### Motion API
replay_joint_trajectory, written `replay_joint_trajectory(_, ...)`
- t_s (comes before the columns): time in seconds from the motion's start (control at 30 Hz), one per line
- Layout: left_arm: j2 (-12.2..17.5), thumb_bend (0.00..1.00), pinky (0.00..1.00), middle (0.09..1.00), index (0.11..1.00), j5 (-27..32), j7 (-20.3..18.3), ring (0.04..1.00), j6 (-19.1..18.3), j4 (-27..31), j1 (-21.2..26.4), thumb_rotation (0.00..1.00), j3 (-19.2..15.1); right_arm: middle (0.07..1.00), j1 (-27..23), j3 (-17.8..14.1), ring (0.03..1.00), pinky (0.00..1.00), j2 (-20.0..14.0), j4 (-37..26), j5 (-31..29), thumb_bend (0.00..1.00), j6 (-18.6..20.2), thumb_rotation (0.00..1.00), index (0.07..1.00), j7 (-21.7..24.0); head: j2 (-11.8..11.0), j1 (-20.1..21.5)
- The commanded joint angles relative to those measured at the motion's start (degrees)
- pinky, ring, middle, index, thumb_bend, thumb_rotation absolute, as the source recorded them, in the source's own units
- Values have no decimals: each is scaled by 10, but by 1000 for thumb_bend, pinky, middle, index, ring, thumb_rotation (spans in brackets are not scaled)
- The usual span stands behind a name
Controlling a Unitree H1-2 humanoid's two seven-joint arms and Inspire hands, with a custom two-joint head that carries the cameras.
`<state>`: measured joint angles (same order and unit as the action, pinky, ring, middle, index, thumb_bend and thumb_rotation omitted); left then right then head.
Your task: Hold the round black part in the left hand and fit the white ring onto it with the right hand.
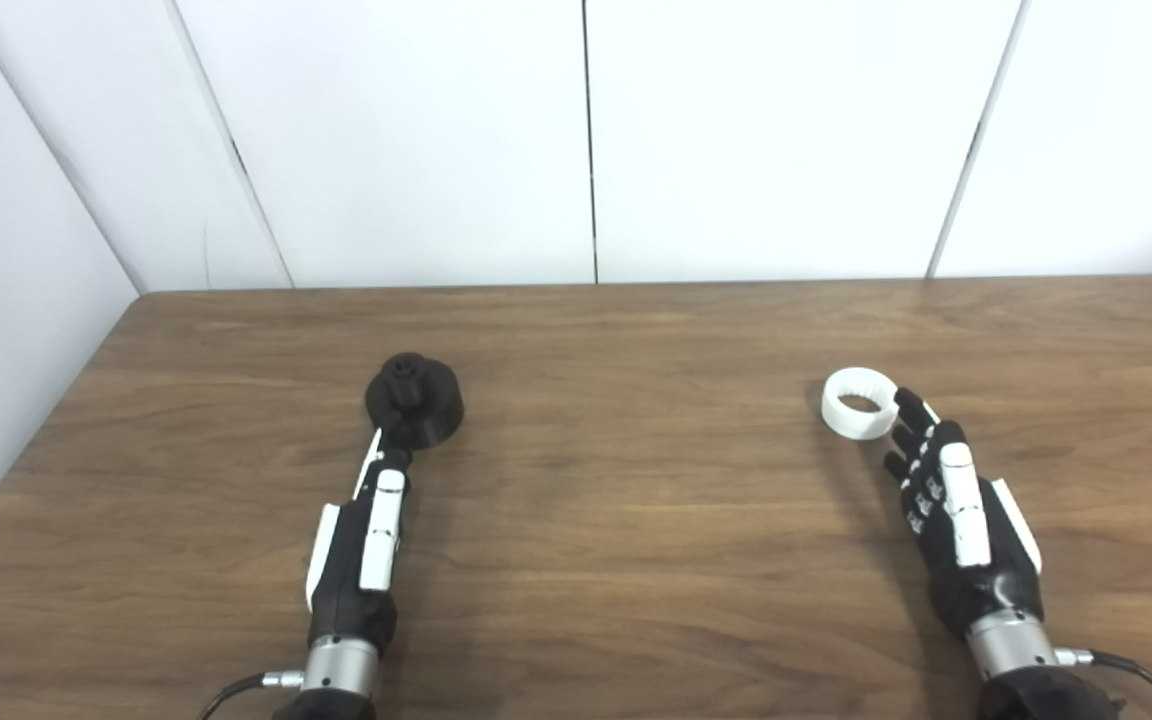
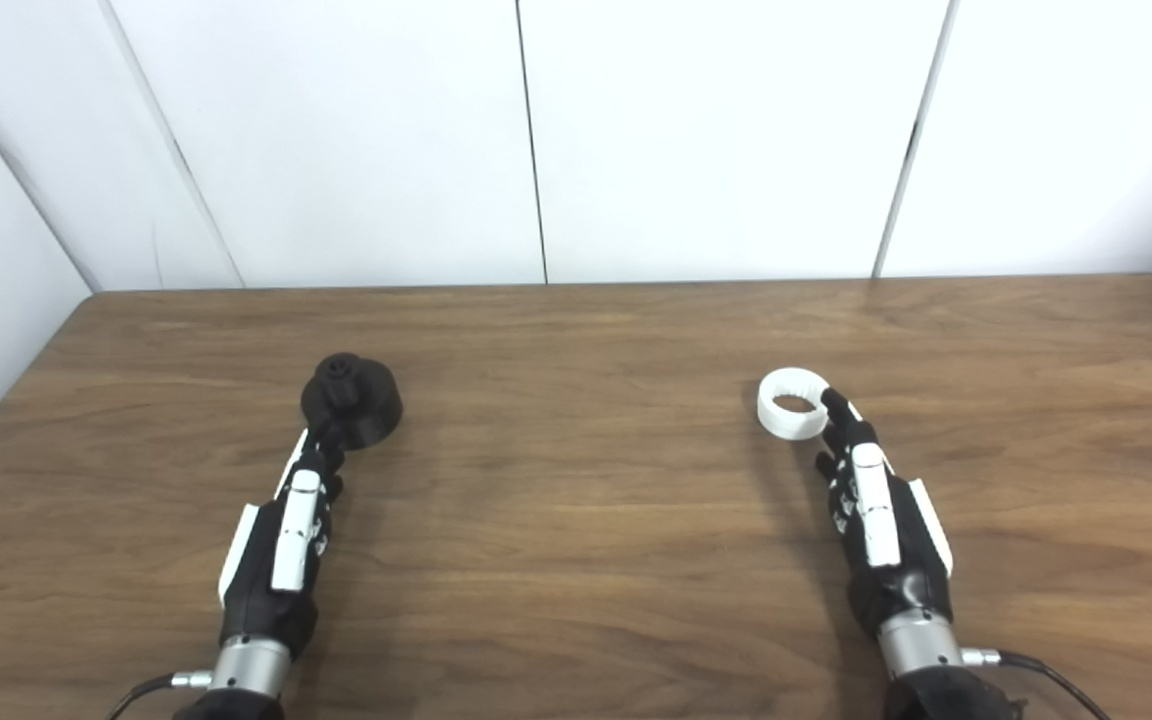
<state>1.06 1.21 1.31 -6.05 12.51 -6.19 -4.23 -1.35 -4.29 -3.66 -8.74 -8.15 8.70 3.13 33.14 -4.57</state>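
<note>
Left eye view first: we see a brown wooden table (image 1: 616,520) with white wall panels (image 1: 786,130) behind it. On the left part of the table sits the round black part (image 1: 414,400), with a small knob on its top. Our left hand (image 1: 361,545) lies stretched just before it; the fingertips reach the near edge of the part, but we cannot tell if they touch it. The fingers are straight and together, and they hold nothing. On the right part lies the white ring (image 1: 859,402), flat, with its hole facing up. Our right hand (image 1: 966,530) is just beside it, fingers extended and a little spread, gripping nothing; the foremost fingertip is at the ring's right side. Between the part and the ring we see only bare wood, and nothing blocks the way. A thin cable (image 1: 1136,675) leaves the right wrist.

Right eye view shows the same scene from a little to the side. Here the black part and the white ring are well apart, each before its own hand. The left hand partly covers the near edge of the black part, so contact stays unclear to us.
</note>
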Motion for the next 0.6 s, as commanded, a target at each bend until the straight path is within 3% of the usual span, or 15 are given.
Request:
replay_joint_trajectory(0.0,5,418,1000,1000,1000,1,-3,1000,19,16,11,1000,0,997,-21,0,1000,1000,-1,-10,-6,428,-8,1000,941,5,1,-1)
replay_joint_trajectory(0.57,6,428,1000,1000,1000,1,-5,1000,7,22,9,970,2,999,-21,3,1000,1000,-4,-11,-4,434,-7,1000,942,3,2,-7)
